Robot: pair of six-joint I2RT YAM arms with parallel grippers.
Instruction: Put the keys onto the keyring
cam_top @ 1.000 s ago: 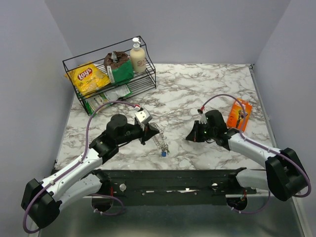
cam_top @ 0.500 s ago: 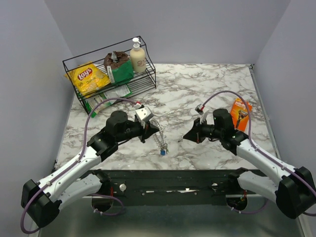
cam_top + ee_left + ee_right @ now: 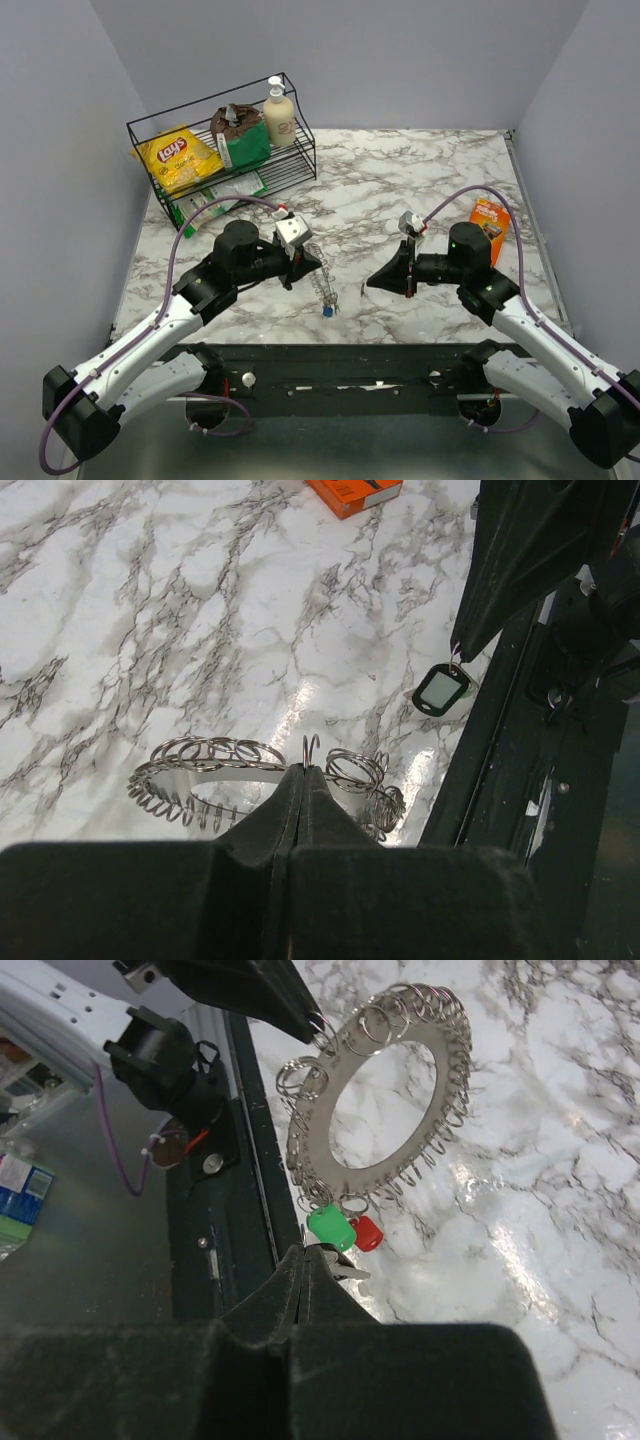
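The keyring [image 3: 321, 283] is a silvery ring with small wire loops round its rim. It hangs above the marble, and my left gripper [image 3: 308, 262] is shut on one rim loop [image 3: 311, 750]. At its lower end hang a blue key [image 3: 327, 311], a green key [image 3: 330, 1228] and a red key [image 3: 367, 1232]. My right gripper [image 3: 370, 281] is shut a short way to the right of the ring. A small dark-headed key [image 3: 440, 690] dangles from its tip. In the right wrist view only that key's blade [image 3: 352, 1271] shows beside the closed fingers [image 3: 305, 1252].
A wire rack [image 3: 220, 150] with a chip bag, packets and a pump bottle stands at the back left. An orange box [image 3: 488, 222] lies on the marble at the right. The black base frame [image 3: 350, 365] runs along the near edge, just below the hanging ring.
My right arm has risen and turned, with its jaws shut. My left gripper has held the keyring almost still.
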